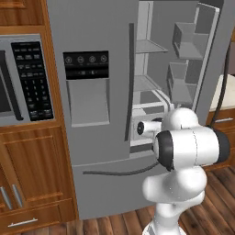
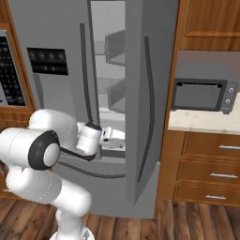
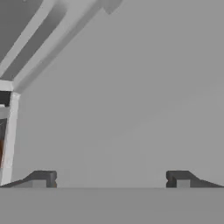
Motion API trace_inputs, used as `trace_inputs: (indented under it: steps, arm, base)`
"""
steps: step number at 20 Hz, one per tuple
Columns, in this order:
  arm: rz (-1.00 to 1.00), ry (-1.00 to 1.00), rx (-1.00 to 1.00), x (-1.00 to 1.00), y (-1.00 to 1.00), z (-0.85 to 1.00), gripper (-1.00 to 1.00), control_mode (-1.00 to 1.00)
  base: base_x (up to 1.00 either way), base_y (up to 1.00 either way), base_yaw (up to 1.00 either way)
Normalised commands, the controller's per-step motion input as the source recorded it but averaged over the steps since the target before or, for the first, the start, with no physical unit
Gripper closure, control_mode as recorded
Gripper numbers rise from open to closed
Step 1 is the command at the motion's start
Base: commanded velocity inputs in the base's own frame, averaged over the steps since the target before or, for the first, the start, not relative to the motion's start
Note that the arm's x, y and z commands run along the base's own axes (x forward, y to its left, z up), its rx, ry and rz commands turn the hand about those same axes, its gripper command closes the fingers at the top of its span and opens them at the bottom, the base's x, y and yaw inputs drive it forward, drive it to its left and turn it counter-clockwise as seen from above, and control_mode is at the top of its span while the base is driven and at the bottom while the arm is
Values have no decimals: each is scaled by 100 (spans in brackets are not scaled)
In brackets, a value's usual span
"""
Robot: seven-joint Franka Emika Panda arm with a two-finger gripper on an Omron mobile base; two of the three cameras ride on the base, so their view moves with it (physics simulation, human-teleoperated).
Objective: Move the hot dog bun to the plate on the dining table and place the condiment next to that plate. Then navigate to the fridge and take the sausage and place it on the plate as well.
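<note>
I am in front of the grey fridge, whose right door is swung open and shows bare door shelves. My gripper reaches low into the open fridge compartment. In the hand view, my gripper is open, its dark fingertips wide apart with nothing between them, facing a plain grey inner wall. A thin reddish-brown sliver shows at the left edge; I cannot tell what it is. The sausage is hidden. The hot dog bun, the condiment, the plate and the dining table are out of view.
The open door stands edge-on just right of my arm. A built-in oven panel and wooden cabinets are to the left. A toaster oven sits on the counter over drawers at right.
</note>
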Motion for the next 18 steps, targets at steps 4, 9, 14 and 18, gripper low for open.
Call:
trace_inputs:
  steps: [4, 9, 14, 18]
  arm:
    - [-15, -1, -15, -58, -93, -11, -100, -100]
    - [-8, -4, -12, -38, -100, -1, -100, -100]
    - [-1, -9, -3, 0, -95, 0, -100, -100]
    - [1, -19, 0, -3, -45, 17, -100, -100]
  base:
    - [0, 0, 0]
    - [0, 0, 0]
    - [0, 0, 0]
    - [0, 0, 0]
